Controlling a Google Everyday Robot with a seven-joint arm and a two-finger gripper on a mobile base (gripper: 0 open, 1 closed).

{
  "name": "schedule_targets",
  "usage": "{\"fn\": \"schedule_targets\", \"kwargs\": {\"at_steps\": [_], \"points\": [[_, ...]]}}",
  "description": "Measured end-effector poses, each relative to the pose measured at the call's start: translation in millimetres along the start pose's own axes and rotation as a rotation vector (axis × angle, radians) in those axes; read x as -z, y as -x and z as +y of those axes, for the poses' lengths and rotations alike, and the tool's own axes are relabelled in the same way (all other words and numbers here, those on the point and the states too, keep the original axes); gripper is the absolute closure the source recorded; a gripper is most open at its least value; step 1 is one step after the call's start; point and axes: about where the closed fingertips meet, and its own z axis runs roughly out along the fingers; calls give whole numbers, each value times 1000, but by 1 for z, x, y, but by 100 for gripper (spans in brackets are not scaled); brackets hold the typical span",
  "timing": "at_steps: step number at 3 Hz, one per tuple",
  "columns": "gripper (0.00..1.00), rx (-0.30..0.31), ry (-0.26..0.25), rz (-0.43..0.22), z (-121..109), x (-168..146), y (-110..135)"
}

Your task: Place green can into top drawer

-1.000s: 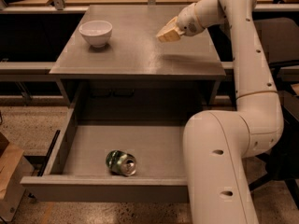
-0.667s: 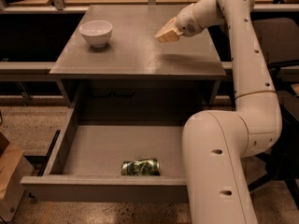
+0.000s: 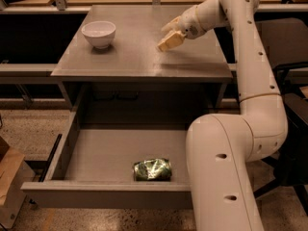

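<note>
Rolling had turned the green can (image 3: 152, 170) over since a second earlier. Then it had shown its end to the camera; at this moment it lay on its side, lengthways along the front panel of the top drawer (image 3: 110, 195), a little farther to camera-right. The jaws had scarcely shifted over that second. They hung just above the grey counter (image 3: 130, 57), spread apart and pinching nothing, at the end of the white arm (image 3: 250, 57) reaching in from camera-right. The can rested well below the jaws and nearer the camera, slightly to their camera-left, on the floor of the pulled-out drawer close to its front panel. A white bowl (image 3: 98, 33) stood upright on the counter to camera-left of the jaws, well apart from them.
</note>
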Motion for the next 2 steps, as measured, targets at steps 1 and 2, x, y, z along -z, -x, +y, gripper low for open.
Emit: {"fn": "schedule_targets", "kwargs": {"at_steps": [1,2], "points": [[0,-1,2,-1,0,-4,0],[0,-1,2,-1,0,-4,0]]}}
